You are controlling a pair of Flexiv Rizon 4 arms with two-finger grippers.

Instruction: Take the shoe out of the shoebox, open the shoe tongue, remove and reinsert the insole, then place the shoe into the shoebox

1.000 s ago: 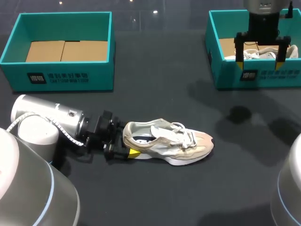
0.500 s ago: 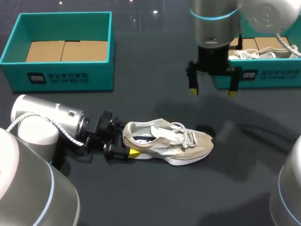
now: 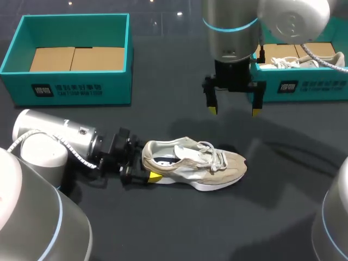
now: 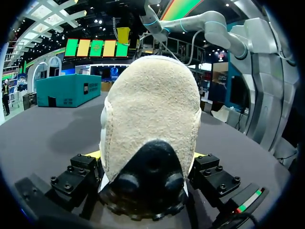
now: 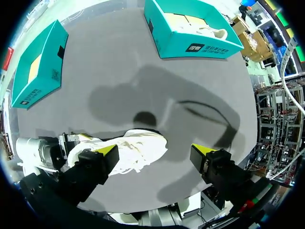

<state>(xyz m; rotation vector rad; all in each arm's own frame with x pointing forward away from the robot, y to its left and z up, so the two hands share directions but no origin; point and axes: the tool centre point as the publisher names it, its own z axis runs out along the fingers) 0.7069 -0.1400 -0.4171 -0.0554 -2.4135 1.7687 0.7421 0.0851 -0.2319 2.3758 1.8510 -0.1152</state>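
- Head view: your left gripper [image 3: 148,166] is clamped on the heel of the sneaker [image 3: 196,164], which lies on its sole at lower centre of the frame on the table [image 3: 179,234], toe pointing right.
- Your right gripper [image 3: 233,111] hangs above and slightly right of it at upper centre, with its fingers spread wide. If it comes straight down from there, it looks likely to meet the toe or the bare table rather than the tongue.
- The laces sit loose over the tongue. A finger that hooks a lace instead could drag the whole sneaker and twist it out of the heel grip.
- The empty shoebox [image 3: 76,89] is at upper left. The occupied shoebox [image 3: 304,86] at upper right holds another shoe [image 3: 283,62]. A wide sweep of the right arm could knock that box.
- Left wrist view: the sneaker [image 4: 151,109] fills the space between the fingers [image 4: 76,174] of the left gripper [image 4: 145,160], which press the heel from both sides. The hold is low on a rounded heel, so a hard pull on the tongue may tip the shoe or slide it free.
- Right wrist view: the sneaker [image 5: 136,145] lies under the right gripper [image 5: 155,155], nearer one finger than the other. Centre over the opening before you descend, or one tip may land on the collar and crush it.
- The left gripper [image 5: 71,143] is at the heel end, so keep the two well apart.
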